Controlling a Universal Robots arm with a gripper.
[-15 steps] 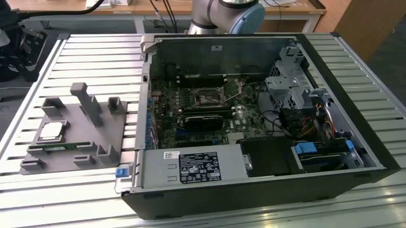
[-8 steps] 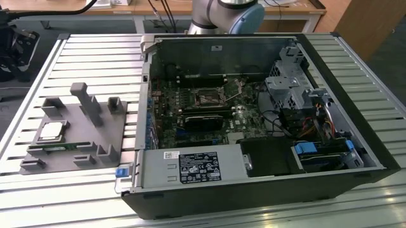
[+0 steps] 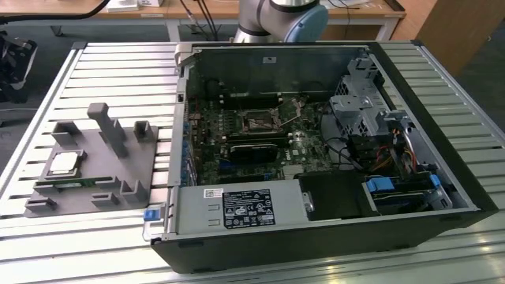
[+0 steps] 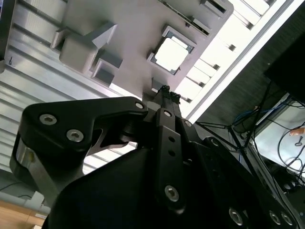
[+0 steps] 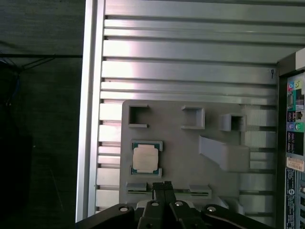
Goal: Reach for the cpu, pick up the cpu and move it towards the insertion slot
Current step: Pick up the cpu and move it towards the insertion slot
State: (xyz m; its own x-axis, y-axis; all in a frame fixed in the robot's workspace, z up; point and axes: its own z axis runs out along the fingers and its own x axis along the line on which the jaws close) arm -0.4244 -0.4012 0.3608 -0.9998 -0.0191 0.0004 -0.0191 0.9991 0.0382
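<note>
You're in the reaching step: the gripper (image 5: 163, 184) hangs over the tray (image 5: 181, 157), well apart from it and holding nothing. In both wrist views its fingers are pressed together. Their tips line up over the tray's edge strip, just beside the pocket that holds the cpu (image 5: 145, 159), not over the chip itself. The cpu lies flat in its square pocket in the tray, silvery top up and untouched. In the exterior view it sits at the end of the tray farthest from the case (image 3: 316, 236), which stands just beside the tray on the slatted table (image 3: 118, 71). The slot (image 3: 258, 122) is inside that case on the board, well apart from the tray, and its square black socket looks bare. My reading is that nothing past the approach is done. A pickup from here calls for spreading the fingers wider than the chip, centring them over the pocket, and coming straight down so they clear the pocket's raised rim and the tray's upright posts.
</note>
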